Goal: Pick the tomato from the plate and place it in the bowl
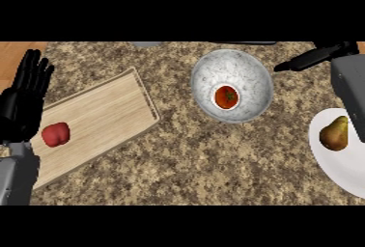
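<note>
The red tomato (227, 96) lies in the middle of the grey speckled bowl (246, 67), at the centre right of the counter. The white plate (341, 164) at the right edge carries only a brown pear (333, 133). My right hand (319, 55) hangs above the counter at the upper right, just right of the bowl, fingers straight and pointing left, holding nothing. Over at the left edge my left hand (22, 99) rests open with its fingers up, beside the wooden board.
A wooden cutting board (100, 120) lies at the left with a red bell pepper (56, 134) on its near left end. Dark objects peek in at the counter's far edge. Bare granite counter (200, 164) stretches between board and plate.
</note>
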